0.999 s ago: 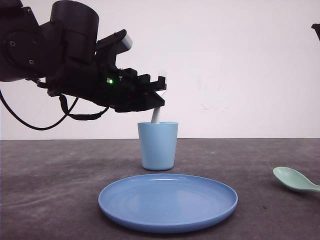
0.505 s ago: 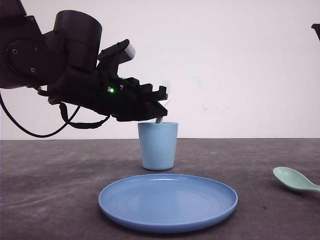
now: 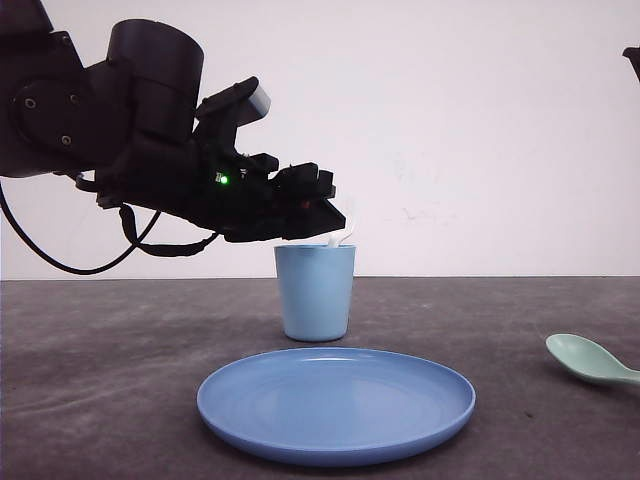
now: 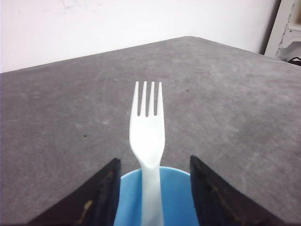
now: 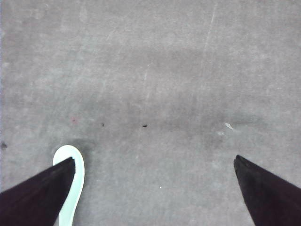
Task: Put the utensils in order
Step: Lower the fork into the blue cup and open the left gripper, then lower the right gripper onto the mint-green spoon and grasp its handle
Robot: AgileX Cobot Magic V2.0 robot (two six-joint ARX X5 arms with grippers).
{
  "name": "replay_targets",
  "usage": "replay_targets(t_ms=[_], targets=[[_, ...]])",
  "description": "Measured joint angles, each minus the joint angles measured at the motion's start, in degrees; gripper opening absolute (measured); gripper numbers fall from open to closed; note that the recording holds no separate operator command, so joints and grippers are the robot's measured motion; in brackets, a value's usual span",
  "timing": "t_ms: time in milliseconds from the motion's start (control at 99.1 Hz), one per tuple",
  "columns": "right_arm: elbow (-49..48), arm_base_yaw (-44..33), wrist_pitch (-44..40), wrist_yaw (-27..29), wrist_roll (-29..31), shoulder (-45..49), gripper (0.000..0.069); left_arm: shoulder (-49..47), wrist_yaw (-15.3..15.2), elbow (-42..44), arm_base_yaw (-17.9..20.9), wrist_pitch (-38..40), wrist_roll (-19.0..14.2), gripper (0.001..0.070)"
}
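White plastic stands in the cup: the fork (image 4: 147, 136) sits handle-down in the light blue cup (image 3: 315, 290), tines up and tipped toward one o'clock over the rim. The left gripper (image 3: 325, 205) hovers just above the cup mouth, its jaws spread either side of the handle with daylight between, so nothing is held. That leaves the mint-green spoon (image 3: 590, 360), lying flat on the grey table (image 3: 100, 380) out at three o'clock from the cup, bowl toward the blue plate (image 3: 336, 402), handle running off to the right. The right gripper (image 5: 155, 188) hangs over it, jaws wide and empty, spoon bowl (image 5: 70, 181) at its nine o'clock. The right arm is clearly nearer; I'd expect a small shift before it can straddle the handle.
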Motion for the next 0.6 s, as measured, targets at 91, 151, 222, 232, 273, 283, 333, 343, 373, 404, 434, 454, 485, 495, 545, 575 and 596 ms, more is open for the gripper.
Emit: replay_targets(t_ms=[91, 151, 222, 232, 273, 283, 333, 343, 373, 404, 434, 454, 485, 495, 545, 575, 596], targets=[[0.0, 0.0, 0.0, -0.1, 0.0, 0.0, 0.0680, -2.2, 0.0, 0.0, 0.0, -1.3, -0.3, 0.0276], [0.0, 0.0, 0.0, -0.3, 0.0, 0.0, 0.0680, -5.0, 0.0, 0.0, 0.0, -2.5, -0.9, 0.0276], [0.0, 0.0, 0.0, -0.6, 0.0, 0.0, 0.0680, -9.3, 0.0, 0.0, 0.0, -4.6, -1.8, 0.0276], [0.0, 0.0, 0.0, -0.7, 0.0, 0.0, 0.0680, -9.8, 0.0, 0.0, 0.0, -5.0, -1.9, 0.0276], [0.0, 0.0, 0.0, -1.4, 0.0, 0.0, 0.0680, -12.4, 0.0, 0.0, 0.0, -6.8, -2.2, 0.0276], [0.0, 0.0, 0.0, -1.7, 0.0, 0.0, 0.0680, -13.1, 0.0, 0.0, 0.0, -7.4, -2.3, 0.0276], [0.0, 0.0, -0.2, -2.9, 0.0, 0.0, 0.0680, -16.5, 0.0, 0.0, 0.1, -10.8, -2.5, 0.0276], [0.0, 0.0, -0.2, -3.2, 0.0, 0.0, 0.0680, -17.1, 0.0, 0.0, 0.1, -11.5, -2.6, 0.0276], [0.0, 0.0, -0.5, -4.0, 0.0, 0.0, 0.0680, -19.2, 0.0, 0.0, 0.2, -14.0, -2.7, 0.0276], [0.0, 0.0, -0.8, -4.9, 0.0, 0.0, 0.0680, -21.4, 0.0, 0.0, 0.3, -16.5, -2.8, 0.0276], [0.0, 0.2, -1.0, -5.6, 0.0, 0.0, 0.0680, -23.6, 0.0, 0.0, 0.6, -19.2, -2.8, 0.0276], [0.0, 0.3, -1.0, -6.1, 0.0, 0.0, 0.0680, -25.1, 0.0, 0.0, 0.8, -20.9, -2.8, 0.0276], [0.0, 0.5, -1.2, -6.5, 0.0, 0.0, 0.0680, -27.4, -0.1, 0.0, 1.1, -23.5, -2.9, 0.0276], [0.0, 0.7, -1.2, -6.7, 0.0, 0.0, 0.0680, -28.2, -0.1, 0.0, 1.3, -24.4, -2.9, 0.0276], [0.0, 1.5, -1.5, -7.6, 0.0, 0.0, 0.0680, -32.6, -0.2, 0.0, 2.3, -29.1, -2.9, 0.0276], [0.0, 2.1, -1.7, -7.8, 0.1, 0.0, 0.0680, -35.0, -0.3, 0.0, 3.0, -31.7, -2.9, 0.0276], [0.0, 2.5, -1.9, -7.9, 0.2, 0.0, 0.0680, -36.6, -0.7, 0.0, 3.5, -33.5, -2.9, 0.0276]])
